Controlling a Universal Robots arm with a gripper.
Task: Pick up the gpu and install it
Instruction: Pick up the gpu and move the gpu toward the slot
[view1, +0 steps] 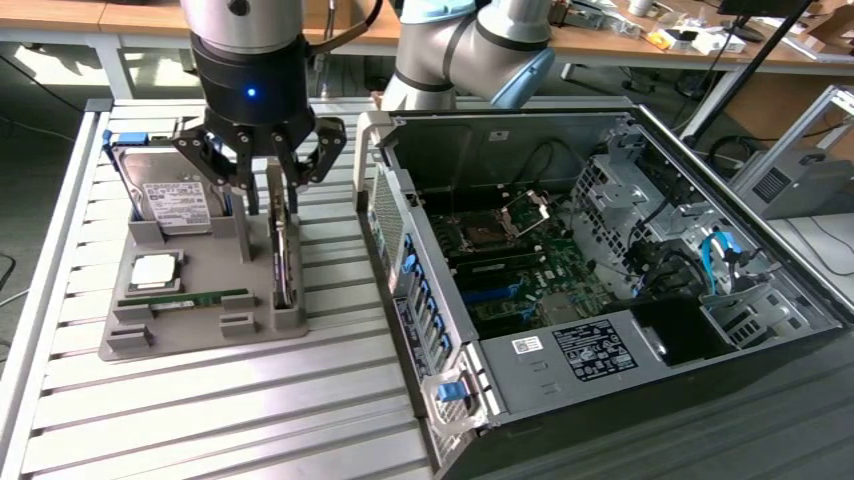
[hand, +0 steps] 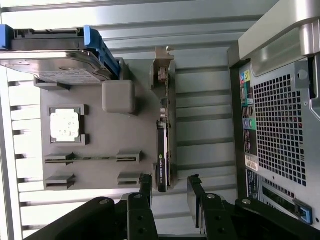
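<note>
Above gray holder (view1: 200, 330) | claw (view1: 274, 185) spread open, gripping nothing | gpu (hand: 165, 150) stood on edge just below, lined up between fingers | hard drive (view1: 174, 195) beside claw

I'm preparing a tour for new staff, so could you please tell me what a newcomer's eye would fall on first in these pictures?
First, the big open computer case at the exterior view's right, its insides laid bare. Next, the black gripper hanging open over the grey holder tray at the exterior view's left, its jaws either side of the gpu, which stands on edge beside a hard drive.
</note>
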